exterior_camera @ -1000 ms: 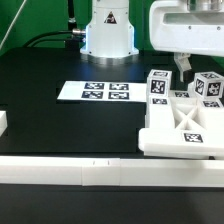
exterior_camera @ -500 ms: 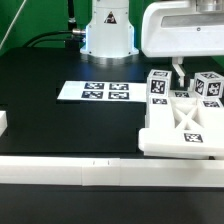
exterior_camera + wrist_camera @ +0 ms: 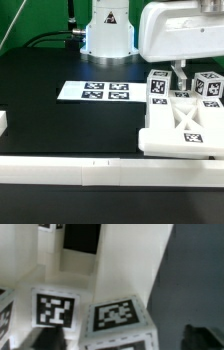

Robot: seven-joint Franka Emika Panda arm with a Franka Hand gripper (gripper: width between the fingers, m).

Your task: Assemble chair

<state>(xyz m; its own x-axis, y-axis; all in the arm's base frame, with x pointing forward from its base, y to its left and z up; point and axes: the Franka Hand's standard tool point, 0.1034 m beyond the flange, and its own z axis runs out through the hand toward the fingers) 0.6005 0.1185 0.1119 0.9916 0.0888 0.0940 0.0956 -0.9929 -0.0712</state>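
The jaws (image 3: 181, 74) stand wide open, gripping nothing, lowered around the right tagged upright post of the chair (image 3: 185, 125). Below them the chair lies flat on the black surface (image 3: 70, 125), posts pointing up.

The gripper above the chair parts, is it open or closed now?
Open. In the wrist view, the gripper shows dark fingers far apart, with tagged chair parts between them, nothing visibly clamped.
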